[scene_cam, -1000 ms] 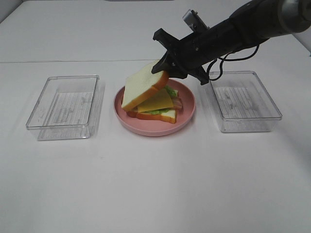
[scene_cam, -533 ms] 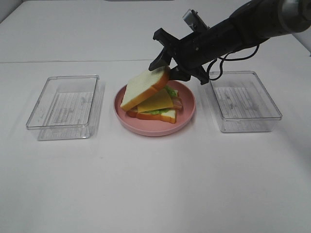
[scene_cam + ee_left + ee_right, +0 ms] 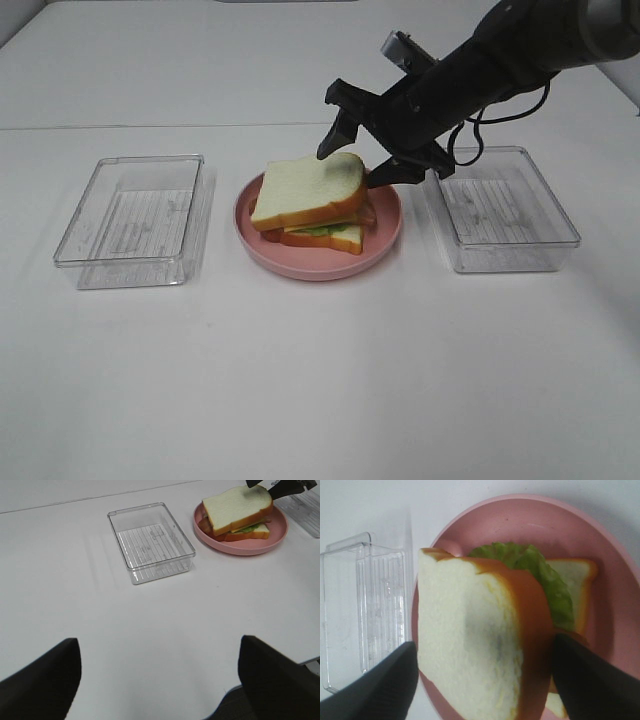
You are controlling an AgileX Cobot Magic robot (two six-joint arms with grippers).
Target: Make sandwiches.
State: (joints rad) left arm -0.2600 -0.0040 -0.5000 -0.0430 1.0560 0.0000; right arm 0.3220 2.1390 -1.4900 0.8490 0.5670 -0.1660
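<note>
On the pink plate (image 3: 322,268) lies the sandwich (image 3: 308,205): a bottom bread slice, green lettuce (image 3: 540,575), a strip of yellow cheese and a top slice (image 3: 305,188) resting nearly flat on the stack. My right gripper (image 3: 350,167) hovers at the sandwich's far right edge, open, with one finger on each side of the top slice (image 3: 470,645). The left gripper (image 3: 159,641) is open and holds nothing. It hangs over bare table well short of the sandwich (image 3: 237,510), and the exterior view does not show it.
One clear plastic tray (image 3: 135,220) stands left of the plate and another (image 3: 500,205) stands right of it, under my right arm. The left tray (image 3: 150,542) also shows in the left wrist view. White table surrounds them.
The right gripper's jaws have spread. The top bread slice, held tilted before, has dropped flat onto the stack and now covers the cheese. The arm dipped slightly.
</note>
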